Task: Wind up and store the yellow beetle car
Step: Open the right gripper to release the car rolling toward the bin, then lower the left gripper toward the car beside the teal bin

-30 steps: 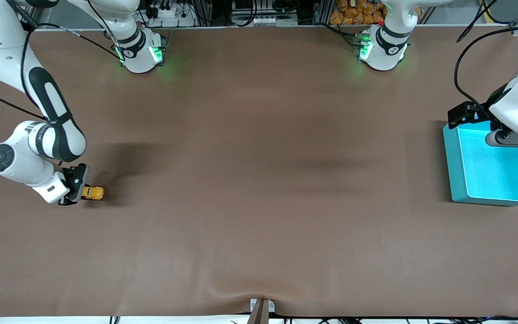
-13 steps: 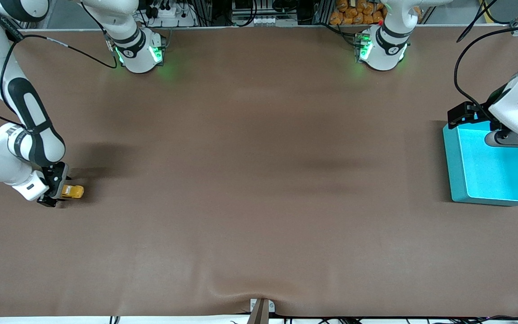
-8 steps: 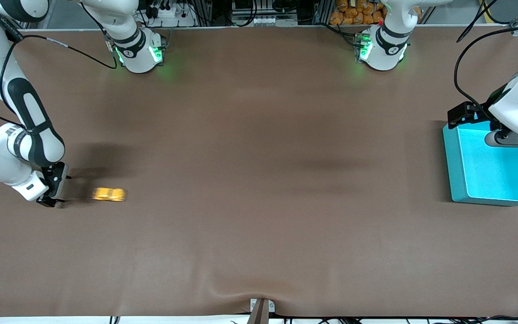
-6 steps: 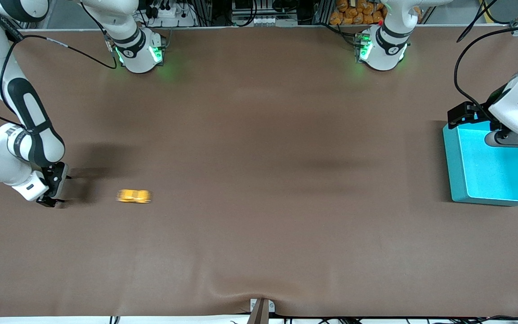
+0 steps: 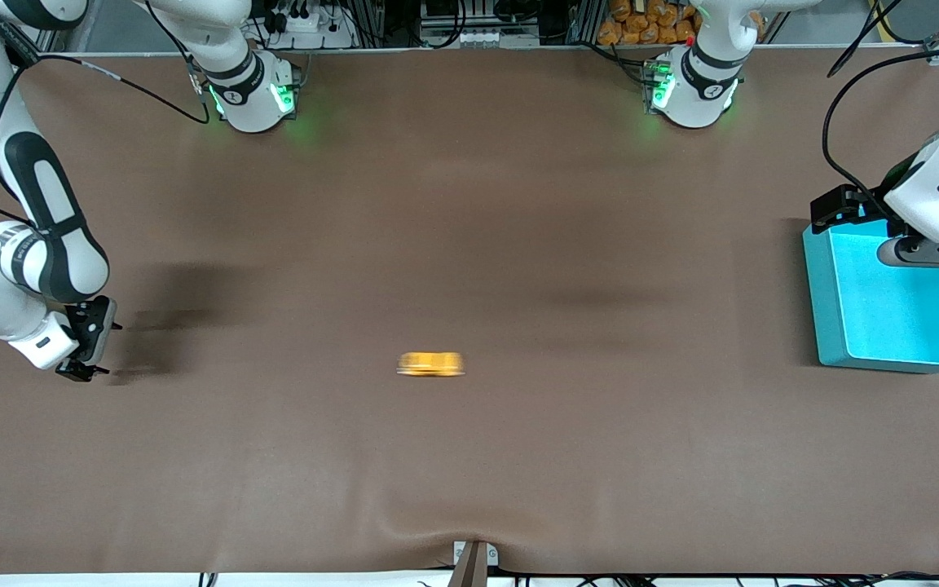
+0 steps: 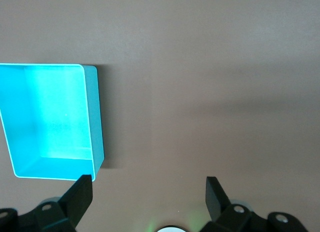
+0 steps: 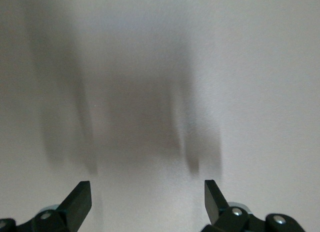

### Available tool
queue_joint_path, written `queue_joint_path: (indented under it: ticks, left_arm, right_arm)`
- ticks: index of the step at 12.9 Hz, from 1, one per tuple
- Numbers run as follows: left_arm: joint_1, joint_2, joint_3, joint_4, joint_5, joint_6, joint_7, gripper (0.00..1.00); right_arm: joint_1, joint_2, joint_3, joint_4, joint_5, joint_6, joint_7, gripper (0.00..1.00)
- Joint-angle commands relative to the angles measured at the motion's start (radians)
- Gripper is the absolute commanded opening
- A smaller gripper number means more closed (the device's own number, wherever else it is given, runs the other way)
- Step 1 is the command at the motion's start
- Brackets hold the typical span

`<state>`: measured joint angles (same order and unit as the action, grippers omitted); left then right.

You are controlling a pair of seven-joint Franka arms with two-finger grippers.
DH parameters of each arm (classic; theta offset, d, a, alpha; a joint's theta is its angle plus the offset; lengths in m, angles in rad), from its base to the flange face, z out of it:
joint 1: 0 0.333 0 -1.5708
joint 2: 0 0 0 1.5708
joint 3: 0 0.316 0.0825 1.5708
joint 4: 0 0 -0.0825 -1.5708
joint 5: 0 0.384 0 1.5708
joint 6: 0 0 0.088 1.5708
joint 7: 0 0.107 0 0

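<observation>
The yellow beetle car sits on the brown worktop near its middle, blurred, clear of both arms and well apart from the teal bin. The right end effector is low over the worktop at the right arm's end, fingers spread wide and empty. The left end effector hangs over the rim of the teal bin at the left arm's end, fingers spread wide and empty.

Even overhead light; soft shadows streak the tabletop. The yellow beetle car is motion-blurred. The teal bin glares bright inside.
</observation>
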<state>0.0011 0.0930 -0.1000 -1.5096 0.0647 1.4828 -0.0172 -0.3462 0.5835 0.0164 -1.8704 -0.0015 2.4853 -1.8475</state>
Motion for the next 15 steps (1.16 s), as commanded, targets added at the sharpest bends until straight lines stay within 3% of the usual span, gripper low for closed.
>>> queue_joint_path:
  ticks: [1,5,11,15]
  left_arm:
    - [0.008,-0.001,0.003,-0.004,-0.002,-0.003,-0.013,1.00]
    - [0.014,0.004,0.008,-0.014,-0.002,-0.004,-0.013,1.00]
    - [0.023,0.031,0.006,-0.044,-0.002,0.010,-0.052,1.00]
    - [0.022,0.042,0.005,-0.182,0.001,0.184,-0.381,1.00]
  right_arm:
    - [-0.005,-0.042,0.016,-0.018,0.008,-0.019,0.031,1.00]
    - [0.006,-0.097,0.057,-0.016,0.008,-0.103,0.103,1.00]
    - [0.081,-0.204,0.056,-0.019,0.006,-0.213,0.295,1.00]
    - [0.114,-0.273,0.056,-0.022,0.006,-0.276,0.431,1.00]
